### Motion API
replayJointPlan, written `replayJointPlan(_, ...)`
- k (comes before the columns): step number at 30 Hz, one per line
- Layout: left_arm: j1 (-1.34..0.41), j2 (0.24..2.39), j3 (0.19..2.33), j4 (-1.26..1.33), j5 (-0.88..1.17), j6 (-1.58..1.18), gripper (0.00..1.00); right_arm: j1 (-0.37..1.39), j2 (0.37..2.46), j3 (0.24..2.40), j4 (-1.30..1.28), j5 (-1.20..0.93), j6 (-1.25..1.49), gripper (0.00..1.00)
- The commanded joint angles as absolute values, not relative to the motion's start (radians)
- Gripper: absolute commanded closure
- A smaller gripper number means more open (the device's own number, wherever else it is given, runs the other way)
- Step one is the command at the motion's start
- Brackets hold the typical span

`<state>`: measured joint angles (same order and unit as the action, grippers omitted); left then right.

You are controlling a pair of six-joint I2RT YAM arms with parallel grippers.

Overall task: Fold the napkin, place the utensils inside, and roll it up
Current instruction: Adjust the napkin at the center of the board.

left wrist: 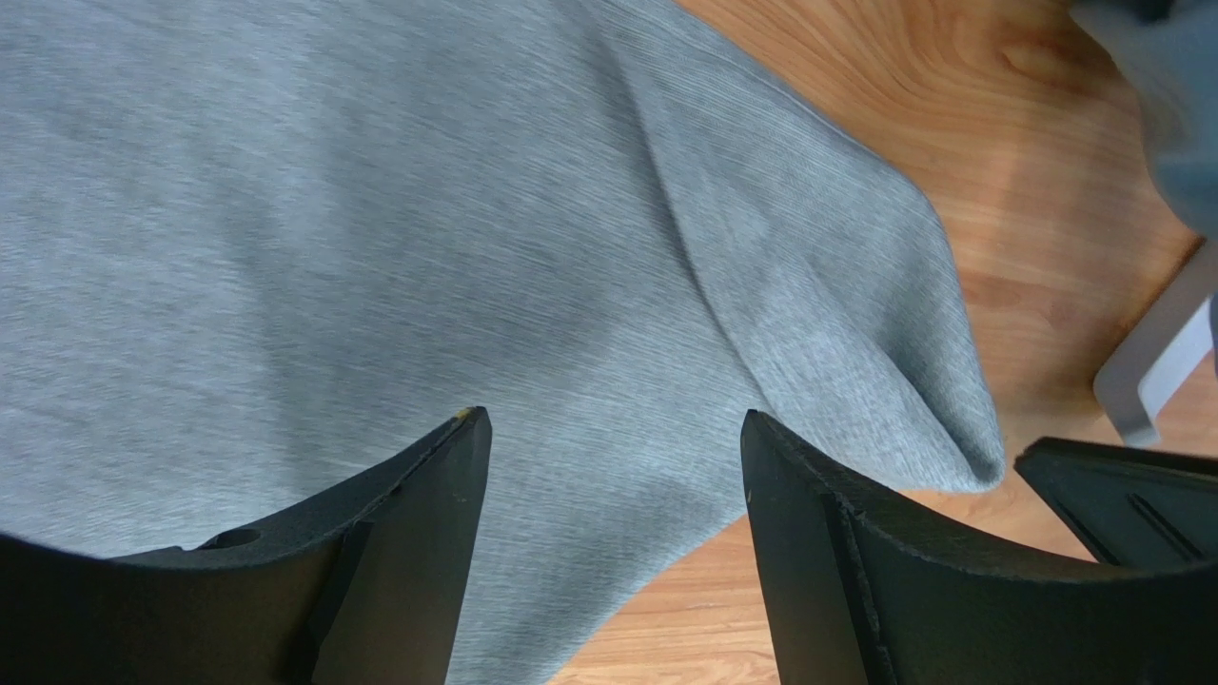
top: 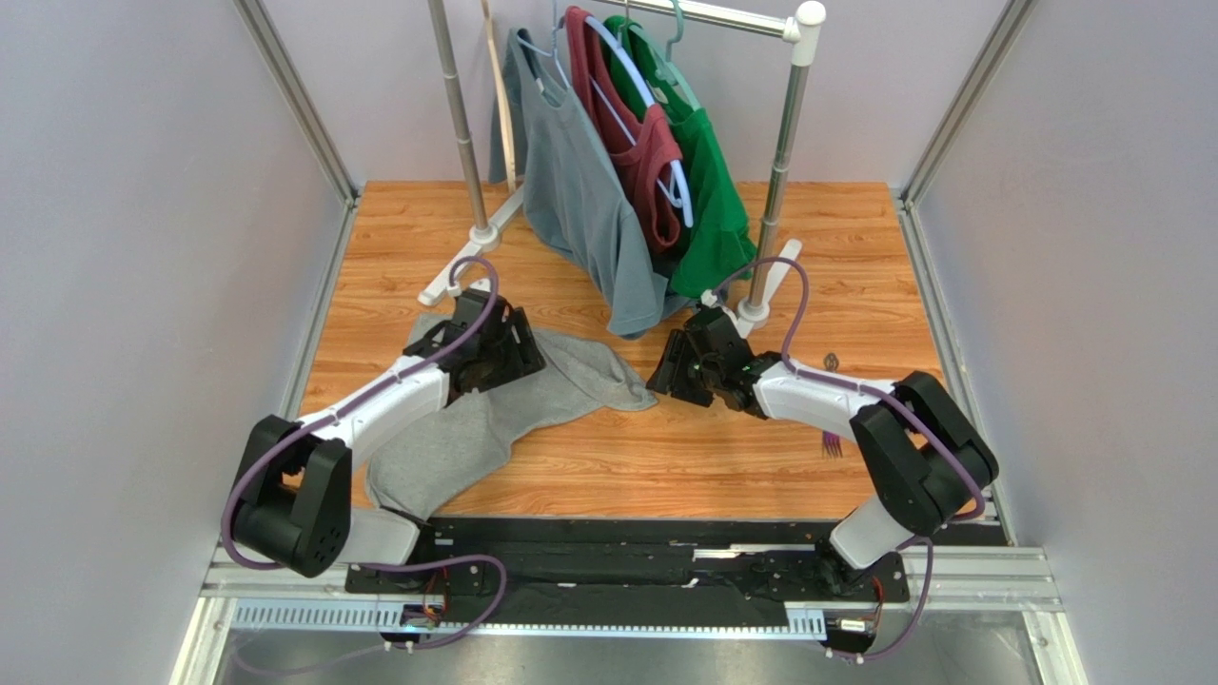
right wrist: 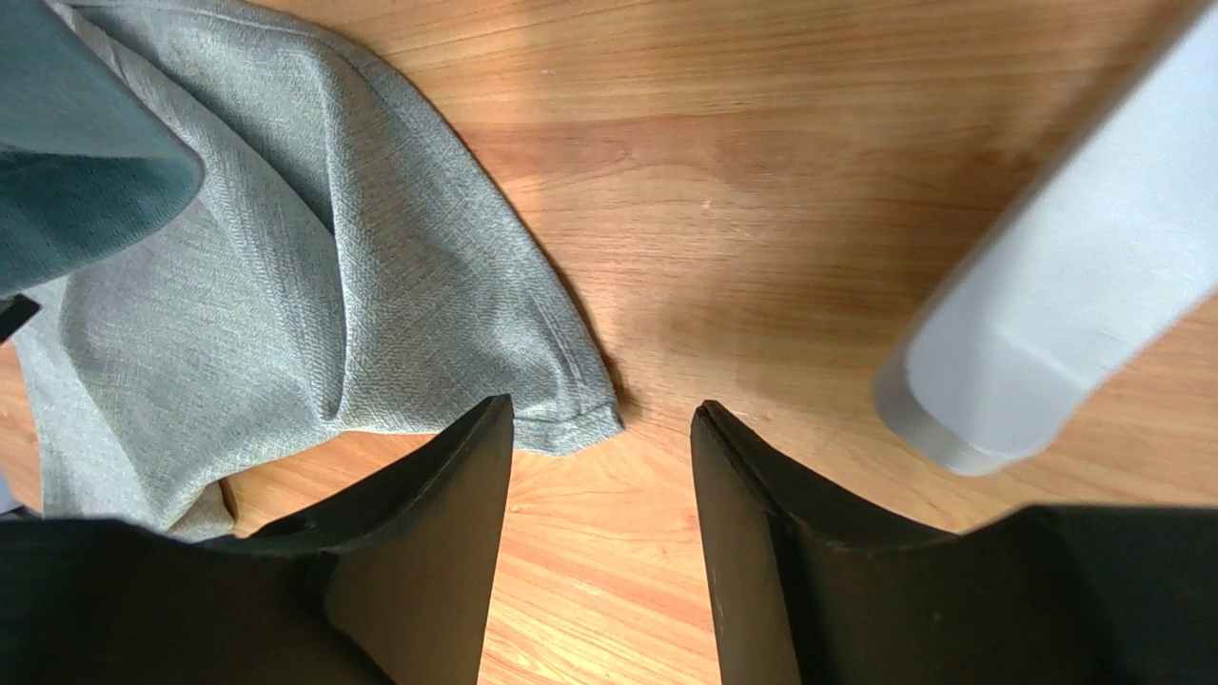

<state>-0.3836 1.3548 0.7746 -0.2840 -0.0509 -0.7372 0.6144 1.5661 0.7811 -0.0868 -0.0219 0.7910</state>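
Top view: napkin [top: 472, 428] crumpled on table [top: 686, 471], left half. Left fingers [top: 503, 354] are held over its far part, right fingers [top: 675, 368] near its right corner. Fork [top: 832, 444] is laid well apart, by right arm.
Left wrist: fingers spread above cloth, nothing pinched.
Right wrist: fingers spread over bare wood, napkin corner just beside one.

Left arm [top: 375, 410] and right arm [top: 818, 396], white links, black joints, purple cables [top: 229, 507], matte black wedge-shaped jaws
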Motion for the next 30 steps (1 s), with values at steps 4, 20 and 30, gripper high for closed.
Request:
replayJointPlan(4, -0.521, 1.377, 0.724, -0.086, -0.123, -0.793, 0.26, 0.615, 1.586, 0.789, -0.052, -0.078, 0.824, 0.5)
replayJointPlan(20, -0.624, 1.378, 0.54, 0.074, -0.17, -0.91, 0.25, 0.632, 1.64, 0.788, -0.04, -0.086, 0.853, 0.53)
replayJointPlan(30, -0.718, 1.306, 0.552, 0.034, -0.301, -0.91, 0.25, 0.643, 1.657, 0.778, -0.063, -0.029, 0.871, 0.57)
